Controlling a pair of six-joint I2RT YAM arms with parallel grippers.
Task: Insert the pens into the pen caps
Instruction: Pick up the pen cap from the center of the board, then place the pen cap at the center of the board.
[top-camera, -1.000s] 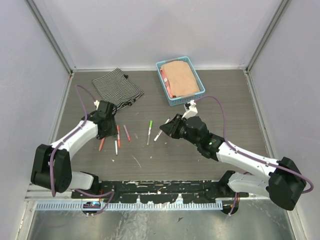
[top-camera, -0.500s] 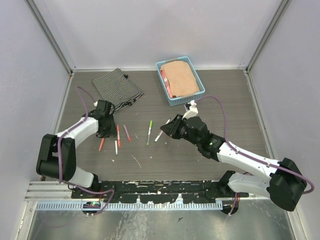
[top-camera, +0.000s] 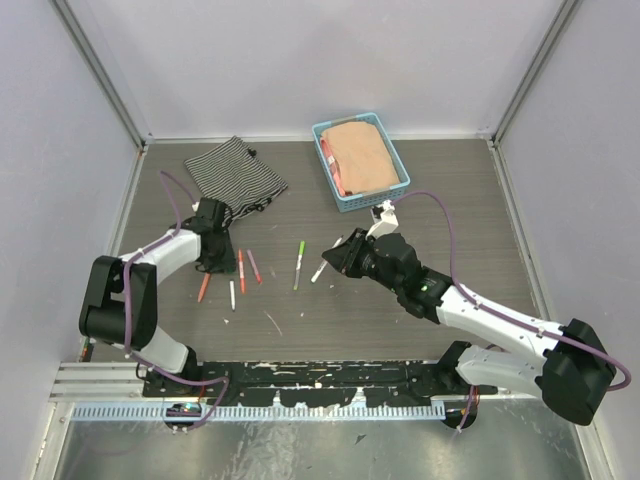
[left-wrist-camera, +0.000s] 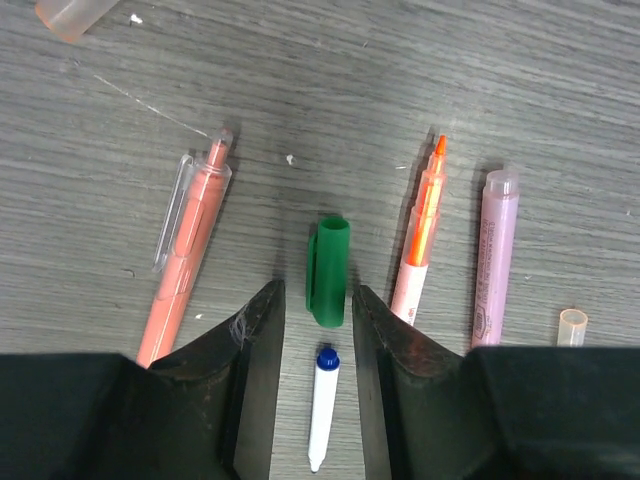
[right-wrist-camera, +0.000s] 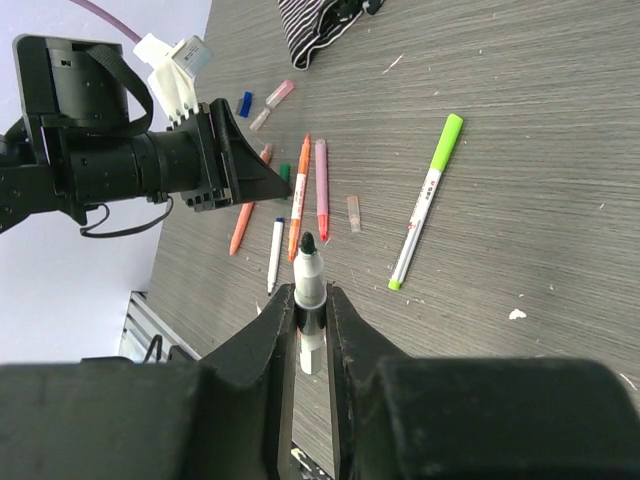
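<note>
Wrist views reveal left end effector parted around green cap, right end effector clamping pen.

**Pens and Caps: Current Positions**

The green cap lies flat between the left gripper's parted fingertips, with a gap on each side. The blue-tipped white pen lies clear of those fingers. The orange-red pen lies left of them, and the uncapped orange pen and pink pen lie right. The right gripper clamps the dark-tipped pen, tip pointing outward.

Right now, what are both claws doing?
Left gripper open, straddling green cap. Right gripper shut on dark-tipped pen. Blue-tipped pen lies clear of left jaws.
</note>
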